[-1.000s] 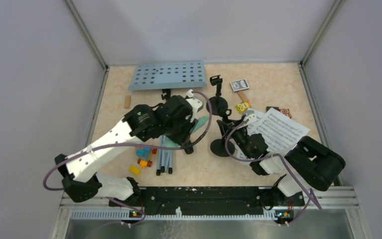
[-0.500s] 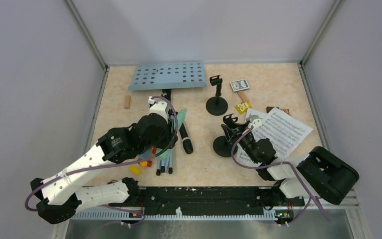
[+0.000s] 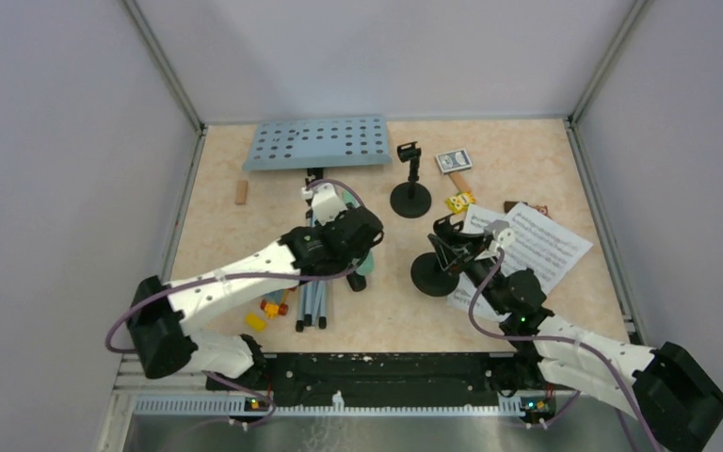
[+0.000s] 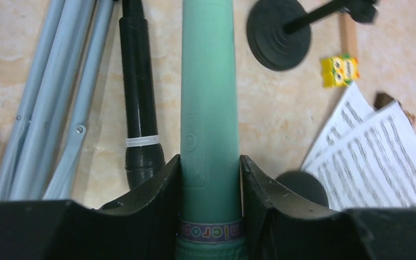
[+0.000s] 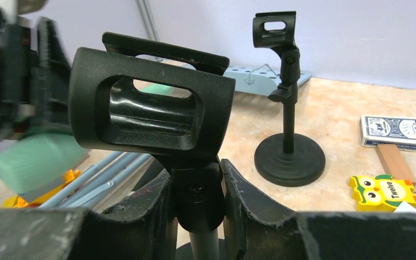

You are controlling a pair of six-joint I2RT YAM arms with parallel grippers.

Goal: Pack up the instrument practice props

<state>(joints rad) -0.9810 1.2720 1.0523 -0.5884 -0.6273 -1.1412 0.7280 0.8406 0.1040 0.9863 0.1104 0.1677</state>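
Near the worktop [image 3: 546, 151] centre, left hand [image 4: 210, 165] grips the green microphone [image 4: 208, 81], right hand [image 5: 196, 174] grips a microphone holder [image 5: 151, 108] by its neck; lower and turn the microphone, lift the holder, grips firm.

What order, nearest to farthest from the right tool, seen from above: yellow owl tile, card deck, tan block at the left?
1. yellow owl tile, just behind the right tool.
2. card deck, farther back.
3. tan block, far left.
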